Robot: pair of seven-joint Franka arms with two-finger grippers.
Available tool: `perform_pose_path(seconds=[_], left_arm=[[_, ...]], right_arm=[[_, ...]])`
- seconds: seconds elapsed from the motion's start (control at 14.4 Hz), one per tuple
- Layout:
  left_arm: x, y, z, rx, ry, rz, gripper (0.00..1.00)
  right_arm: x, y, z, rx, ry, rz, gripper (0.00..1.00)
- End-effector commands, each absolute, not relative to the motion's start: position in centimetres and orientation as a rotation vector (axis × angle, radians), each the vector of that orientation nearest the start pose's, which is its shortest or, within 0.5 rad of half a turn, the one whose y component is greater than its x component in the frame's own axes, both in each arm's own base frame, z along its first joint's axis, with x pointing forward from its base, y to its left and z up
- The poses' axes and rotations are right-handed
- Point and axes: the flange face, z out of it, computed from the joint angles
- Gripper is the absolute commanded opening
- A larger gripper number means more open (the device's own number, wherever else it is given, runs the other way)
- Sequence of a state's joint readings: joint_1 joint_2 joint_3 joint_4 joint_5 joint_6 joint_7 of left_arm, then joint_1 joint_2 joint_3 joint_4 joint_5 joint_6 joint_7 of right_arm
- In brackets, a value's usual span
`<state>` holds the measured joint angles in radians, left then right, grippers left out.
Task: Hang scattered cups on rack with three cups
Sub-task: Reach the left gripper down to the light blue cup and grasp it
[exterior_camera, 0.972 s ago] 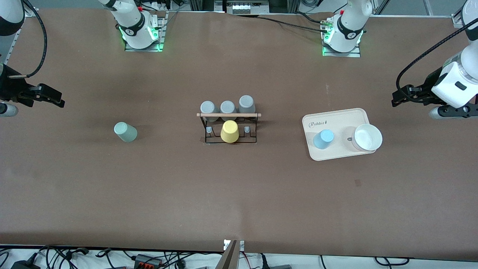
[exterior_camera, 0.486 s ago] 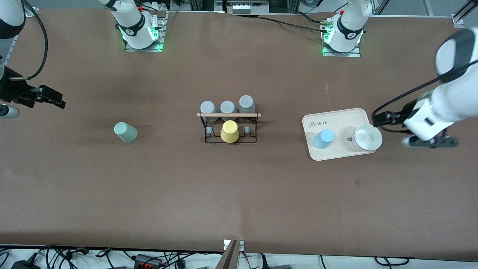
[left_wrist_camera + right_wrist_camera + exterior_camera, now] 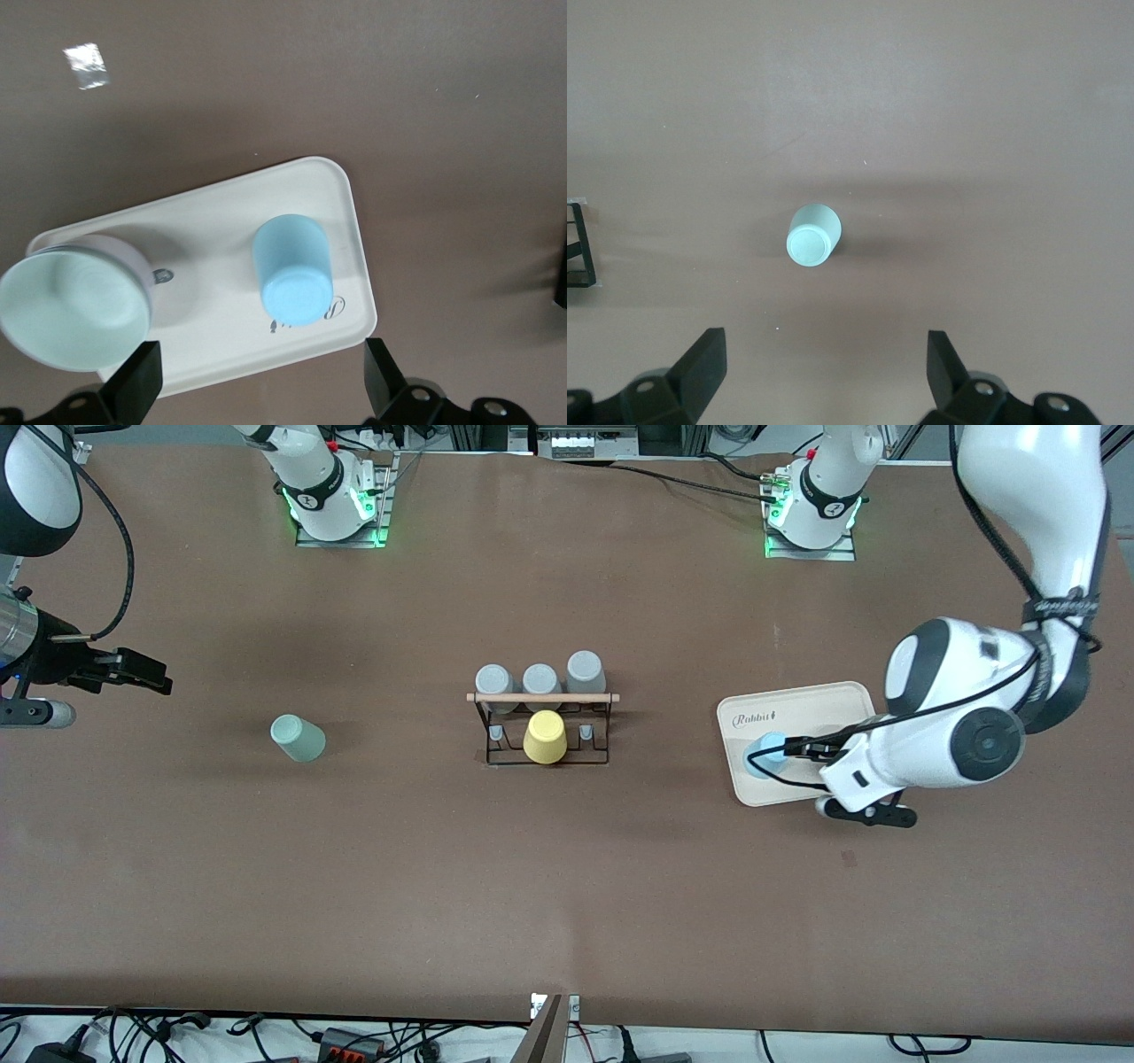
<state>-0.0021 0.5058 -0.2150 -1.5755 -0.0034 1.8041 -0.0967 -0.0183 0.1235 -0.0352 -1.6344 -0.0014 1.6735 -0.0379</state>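
— Across the brown table [image 3: 567, 886], what stands where, biggest first?

— Toward the left arm's end lies the beige tray [image 3: 797, 701], lettered "Rabbit". At the middle stands the rack [image 3: 542, 726], black wire with a light wooden rod across its top. Three grey cups [image 3: 539, 680] sit upside down in the row farther from the front camera, and a yellow cup [image 3: 545, 737] sits upside down in the nearer row, with a bare peg on each side of it.

— And the loose cups?

— The pale white bowl [image 3: 73, 305] stands on the tray, seen only in the left wrist view. The light blue cup [image 3: 293, 282] is upside down on the same tray, beside the bowl and apart from it, near the tray's printed end. The sage green cup [image 3: 298, 738] rests upside down on the bare table toward the right arm's end, well apart from the rack.

— The claws?

— The left gripper [image 3: 257, 382] hangs over the tray by the blue cup, its fingers spread wide, touching nothing. The right gripper [image 3: 824, 367] is up over the table at its own end, with the green cup below it; its fingers are likewise wide apart and hold nothing.
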Motion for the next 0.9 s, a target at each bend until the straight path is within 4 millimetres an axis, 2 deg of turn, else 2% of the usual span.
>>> perform_pose_path(seconds=[0.0,0.28,0.49,0.69,0.76,0.83], left_arm=[[62.5,-13.0,29.9,-3.179,0.178,0.431,1.00],[60.5,-14.2,25.8,-3.180,0.208,0.400,1.00],[60.3,-14.4,24.8,-3.182,0.212,0.391,1.00],[60.0,-15.5,22.6,-3.184,0.235,0.398,1.00],[60.1,-15.5,22.6,-3.183,0.240,0.394,0.98],[60.1,-15.5,22.5,-3.180,0.243,0.396,0.88]], right_arm=[[59.0,-2.8,54.0,-3.141,0.031,0.118,1.00],[58.8,-3.2,54.8,-3.138,0.039,0.096,1.00],[58.9,-2.9,54.7,-3.140,0.039,0.101,1.00],[58.9,-3.1,54.5,-3.139,0.046,0.106,1.00],[58.9,-3.1,54.5,-3.139,0.048,0.111,1.00],[58.9,-3.1,54.6,-3.141,0.041,0.109,1.00]])
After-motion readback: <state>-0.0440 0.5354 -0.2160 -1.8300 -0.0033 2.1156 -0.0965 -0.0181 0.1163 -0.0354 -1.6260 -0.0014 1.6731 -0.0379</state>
